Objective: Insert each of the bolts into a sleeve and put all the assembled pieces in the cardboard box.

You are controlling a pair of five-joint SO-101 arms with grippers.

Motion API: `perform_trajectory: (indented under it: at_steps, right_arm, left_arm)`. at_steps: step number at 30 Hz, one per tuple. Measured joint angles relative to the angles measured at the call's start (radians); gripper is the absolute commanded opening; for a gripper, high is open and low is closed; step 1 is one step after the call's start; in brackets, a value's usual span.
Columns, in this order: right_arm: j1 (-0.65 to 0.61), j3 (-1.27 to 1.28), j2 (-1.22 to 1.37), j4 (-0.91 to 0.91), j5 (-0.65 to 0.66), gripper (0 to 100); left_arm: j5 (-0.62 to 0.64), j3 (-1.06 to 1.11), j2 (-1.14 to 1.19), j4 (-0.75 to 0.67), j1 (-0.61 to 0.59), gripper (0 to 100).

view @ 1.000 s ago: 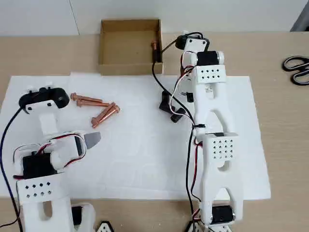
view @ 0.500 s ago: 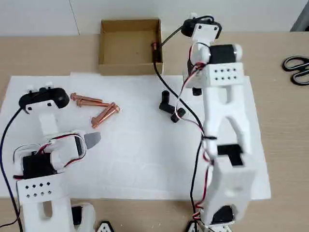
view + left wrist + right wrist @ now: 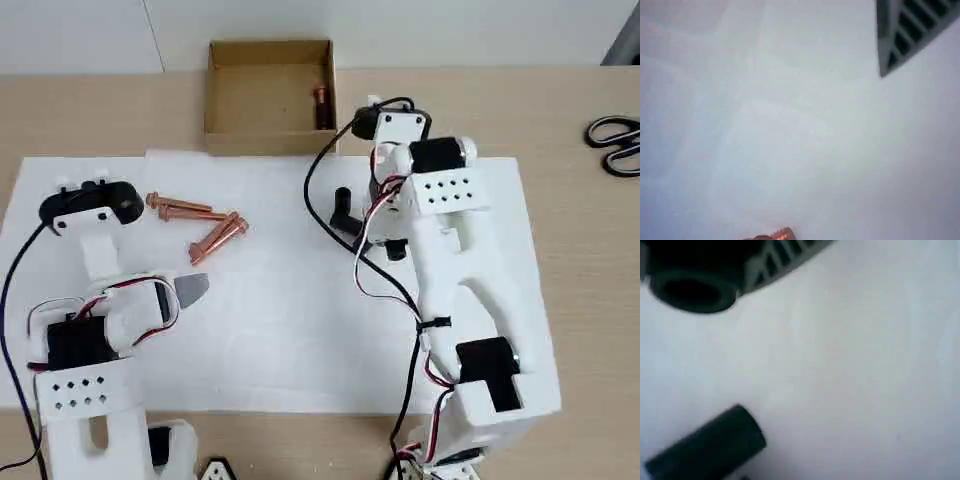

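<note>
Spanning the high view, the wooden table (image 3: 100,110) carries a white sheet (image 3: 280,340) over most of its middle. The right arm (image 3: 470,290) runs from the near edge up across the sheet, and its wrist lies just short of the box corner on its side, with cables looping beside it. The left arm (image 3: 90,330) sits folded at the near corner on its own side. The cardboard box (image 3: 260,142) stands on bare table, touching the sheet's far edge, with its top uncovered. The left gripper (image 3: 190,289) is low over the sheet near the bolts; apart or together cannot be told. The right gripper (image 3: 780,260), seen in its wrist view, is close above the sheet, with a ribbed grey part right beside one of the black sleeves (image 3: 690,290), whose bore faces the camera. Whether it is clamped on that sleeve cannot be told. Scissors (image 3: 615,140) lie on bare table at the edge beyond the right arm, well apart from everything else. Four copper bolts (image 3: 185,209) lie loose on the sheet between the left arm and the box, two nearly parallel and two (image 3: 218,238) angled beside them. A copper end (image 3: 774,235) shows at the edge of the left wrist view. Three black sleeves cluster at the right arm's wrist: two (image 3: 343,200) just beside it toward the bolts, one (image 3: 396,249) against the arm. Another (image 3: 710,450) lies on its side in the right wrist view. One assembled piece (image 3: 322,105) rests inside the box against the wall on the right arm's side.
</note>
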Motion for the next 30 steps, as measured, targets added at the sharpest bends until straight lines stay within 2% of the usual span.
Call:
perform_trajectory:
  at_steps: [17, 24, 30]
  right_arm:
    - [-0.032, 0.018, 0.25, -0.055, 0.0, 3.1]
    - [-0.034, 0.018, 0.256, -0.055, 0.0, 15.8]
    - [-0.034, 0.018, 0.255, -0.029, 0.0, 16.9]
  left_arm:
    - [0.0, 0.0, 0.0, 0.0, 0.0, 33]
    - [0.0, 0.0, 0.0, 0.0, 0.0, 33]
    - [0.0, 0.0, 0.0, 0.0, 0.0, 33]
